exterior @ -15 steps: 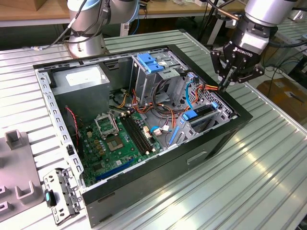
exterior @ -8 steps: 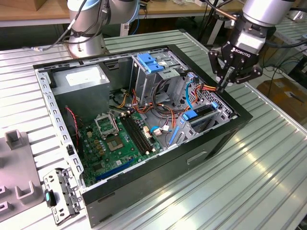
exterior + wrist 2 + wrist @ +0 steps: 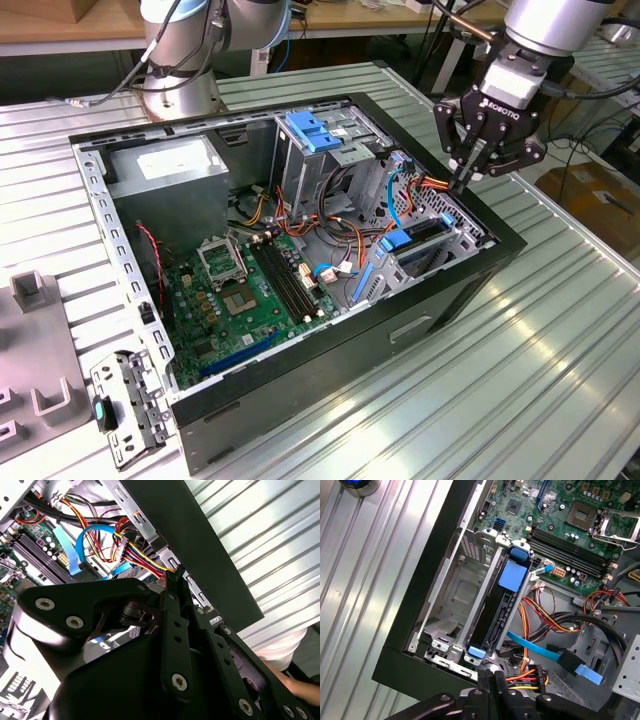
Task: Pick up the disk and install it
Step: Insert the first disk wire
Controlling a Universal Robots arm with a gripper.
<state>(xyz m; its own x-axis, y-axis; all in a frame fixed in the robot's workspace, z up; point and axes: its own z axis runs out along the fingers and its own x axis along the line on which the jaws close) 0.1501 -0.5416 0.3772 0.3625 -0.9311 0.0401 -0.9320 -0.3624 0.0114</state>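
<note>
Disk (image 3: 492,612) stands on edge in the bay (image 3: 470,545) at a case (image 3: 300,390) corner, seemingly installed. The gripper (image 3: 462,183) hangs close above it, claw together on a power cable. Little seems left.

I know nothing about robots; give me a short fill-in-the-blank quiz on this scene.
1. The gripper hovers over the computer case at the exterior view's ____ side.
2. The disk stands in the drive cage, its plastic rails coloured ____.
3. The gripper's fingers are ____, holding a power cable.
Missing words: right; blue; shut.
</note>
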